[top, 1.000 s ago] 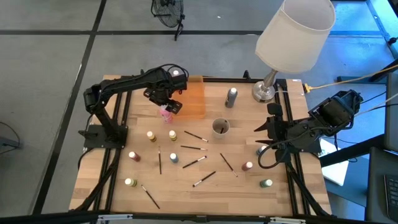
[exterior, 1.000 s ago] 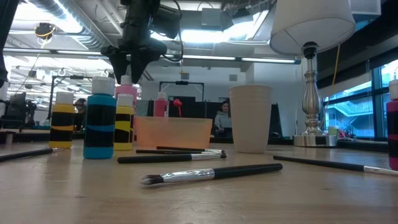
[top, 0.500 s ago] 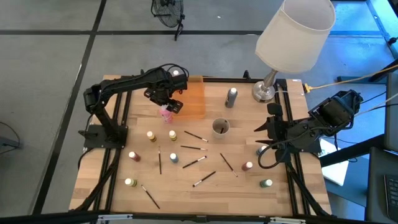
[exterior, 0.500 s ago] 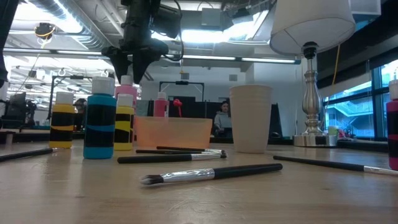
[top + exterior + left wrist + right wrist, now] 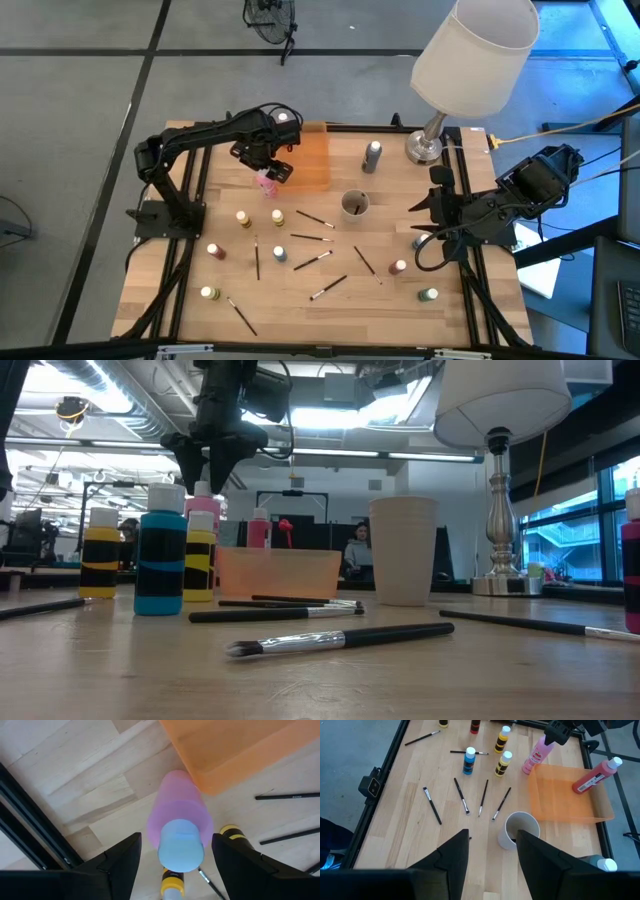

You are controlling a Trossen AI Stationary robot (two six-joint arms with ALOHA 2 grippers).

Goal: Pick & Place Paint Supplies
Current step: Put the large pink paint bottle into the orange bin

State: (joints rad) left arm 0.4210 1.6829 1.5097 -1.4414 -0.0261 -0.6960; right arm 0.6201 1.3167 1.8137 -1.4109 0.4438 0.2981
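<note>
Above the pink bottle (image 5: 179,822), upper left of centre in the overhead frame, our left gripper (image 5: 175,855) hangs with its fingers (image 5: 120,857) spread wide, one either side of the white cap and not touching it. We judge the step to be the pick. Done well, we would drop straight down, keep the cap centred, and close on the body below the cap, where the wall is straight. The bottle is smooth, round plastic, so an off-centre pinch could tip it against the tray (image 5: 312,160) just beside it. That tray is translucent orange, with upright walls; a red bottle (image 5: 595,776) already stands in it. Lower in that frame, yellow, blue and green bottles stand among thin dark brushes (image 5: 311,259) on the pale wood table (image 5: 290,310), near a round cup (image 5: 354,204). At frame right, our right gripper (image 5: 432,212) waits, half open, holding nothing.
</note>
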